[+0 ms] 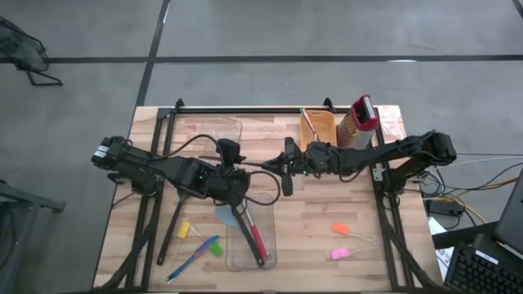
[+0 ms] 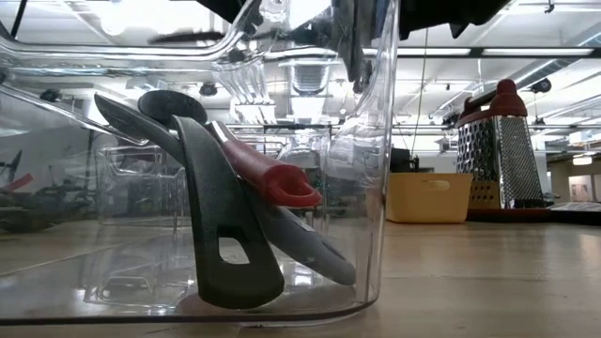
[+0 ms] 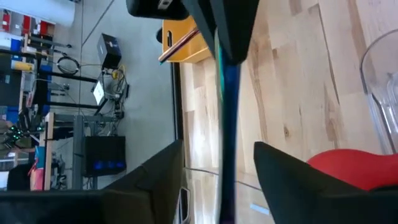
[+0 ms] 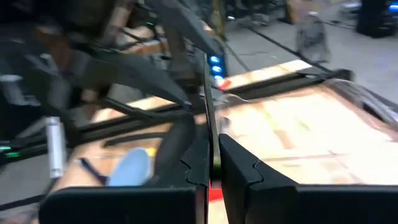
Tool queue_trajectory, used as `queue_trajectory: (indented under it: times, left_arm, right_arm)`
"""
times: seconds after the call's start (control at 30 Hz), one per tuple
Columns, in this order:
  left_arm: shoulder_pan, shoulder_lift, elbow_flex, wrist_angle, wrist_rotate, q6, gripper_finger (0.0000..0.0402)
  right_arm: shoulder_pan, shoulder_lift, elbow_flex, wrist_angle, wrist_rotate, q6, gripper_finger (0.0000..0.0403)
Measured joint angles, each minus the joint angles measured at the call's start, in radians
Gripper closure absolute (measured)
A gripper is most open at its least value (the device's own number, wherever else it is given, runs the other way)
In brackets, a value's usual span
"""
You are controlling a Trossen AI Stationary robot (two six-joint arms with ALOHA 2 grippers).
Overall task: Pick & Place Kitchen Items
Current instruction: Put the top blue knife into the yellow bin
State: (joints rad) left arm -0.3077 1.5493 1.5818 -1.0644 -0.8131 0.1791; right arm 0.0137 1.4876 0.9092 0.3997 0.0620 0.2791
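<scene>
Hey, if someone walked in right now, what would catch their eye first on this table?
Both arms meet mid-table: the right tool pinches a thin dark stick, with the left tool open beside it. Below, a clear tub holds a red spoon and a black turner; a red-topped grater stands at the far right edge.

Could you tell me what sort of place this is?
Probably a robotics lab or workshop: a wooden table on bare concrete, equipment shelves with cables, and open ceiling lighting.
</scene>
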Motion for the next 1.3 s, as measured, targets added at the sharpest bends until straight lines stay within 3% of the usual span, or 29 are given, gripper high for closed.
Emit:
queue_trajectory:
  times: [0.17, 0.47, 0.73, 0.97, 1.1, 1.3]
  left_arm:
    - [0.0, -0.018, 0.0, 0.0, 0.0, -0.04, 0.0187]
    - [0.0, -0.032, -0.019, 0.008, 0.0, -0.114, 0.0188]
    - [-0.002, -0.033, -0.102, 0.01, 0.0, -0.155, 0.0188]
    - [-0.002, -0.038, -0.14, 0.017, -0.001, -0.168, 0.0188]
    - [-0.002, -0.047, -0.146, 0.02, -0.001, -0.167, 0.0188]
    - [-0.002, -0.055, -0.147, 0.021, 0.0, -0.175, 0.0189]
  right_arm:
    - [0.0, -0.022, 0.0, -0.085, 0.139, -0.018, 0.0391]
    - [0.0, -0.131, -0.001, -0.372, 0.529, -0.02, 0.039]
    - [0.002, -0.198, -0.016, -0.663, 0.816, 0.131, 0.039]
    - [0.001, -0.199, -0.065, -0.853, 0.924, 0.313, 0.039]
    - [-0.006, -0.192, -0.094, -0.875, 0.996, 0.354, 0.039]
    - [-0.06, -0.173, -0.128, -0.874, 1.011, 0.373, 0.039]
